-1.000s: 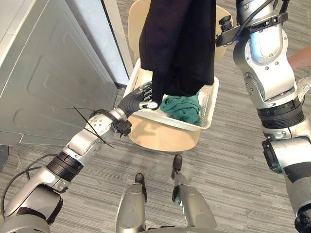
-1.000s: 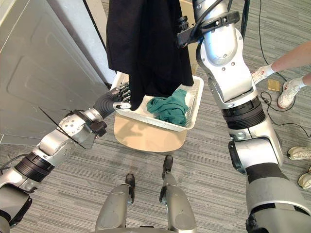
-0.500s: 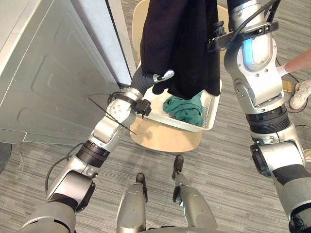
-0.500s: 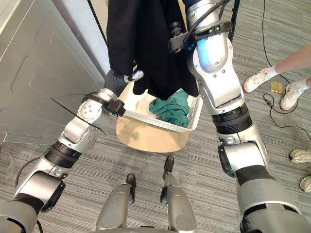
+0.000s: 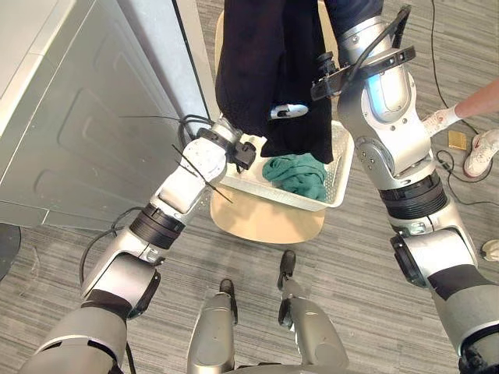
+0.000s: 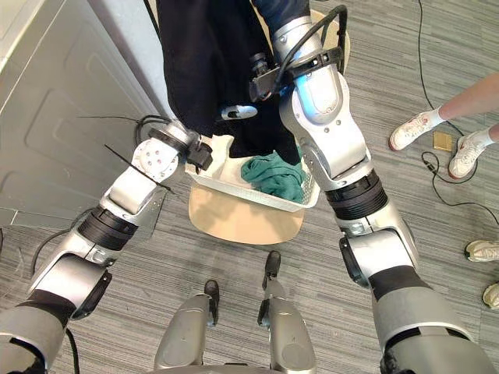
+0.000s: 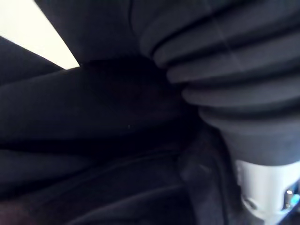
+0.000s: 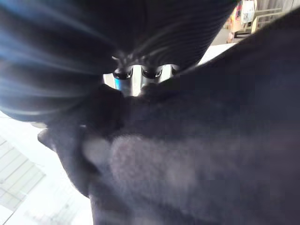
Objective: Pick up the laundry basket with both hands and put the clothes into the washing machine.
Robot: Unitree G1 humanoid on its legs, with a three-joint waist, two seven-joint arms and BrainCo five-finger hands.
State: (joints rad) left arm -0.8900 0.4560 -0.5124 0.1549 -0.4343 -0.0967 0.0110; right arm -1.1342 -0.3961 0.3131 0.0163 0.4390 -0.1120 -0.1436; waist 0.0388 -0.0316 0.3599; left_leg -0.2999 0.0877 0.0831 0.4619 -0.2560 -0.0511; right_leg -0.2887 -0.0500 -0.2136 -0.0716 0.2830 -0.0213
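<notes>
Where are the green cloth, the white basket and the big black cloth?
green cloth (image 5: 295, 173), left eye view, middle of the bundle.
basket (image 5: 338, 160), left eye view, its right mesh wall.
black cloth (image 5: 257, 62), left eye view, middle of the hanging part.

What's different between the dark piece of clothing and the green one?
The dark garment hangs in the air over the white basket; the green garment lies inside it. The dark garment is stretched out long, while the green garment is crumpled in a heap. The dark garment also looks much larger than the green garment. Both are soft, folded cloth.
</notes>
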